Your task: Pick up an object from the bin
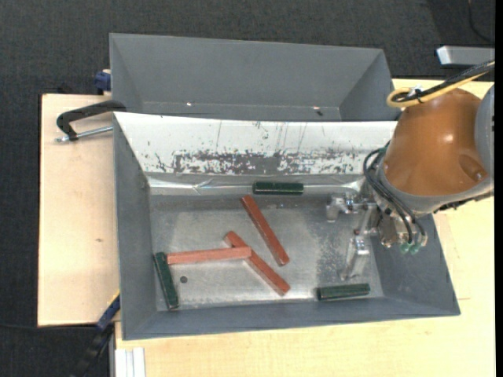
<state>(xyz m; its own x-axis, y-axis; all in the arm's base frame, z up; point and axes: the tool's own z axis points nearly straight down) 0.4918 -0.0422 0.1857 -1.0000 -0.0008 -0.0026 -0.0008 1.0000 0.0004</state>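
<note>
A dark green bar [342,291] is laid along the front wall at the right. The gripper [353,267] is held just behind it, and whether it is open cannot be told. A second green bar [165,281] is set in the front left corner. Three red bars [265,230] are gathered mid-floor, with bare floor beside them. A third green bar [277,187] is laid against the back wall.

The orange cover [440,144] runs off the right edge and blots out the bin's [130,210] right-hand rim, the gripper's [355,265] outline is in view, and a pink bar [208,255] overlaps a red bar [267,275].
</note>
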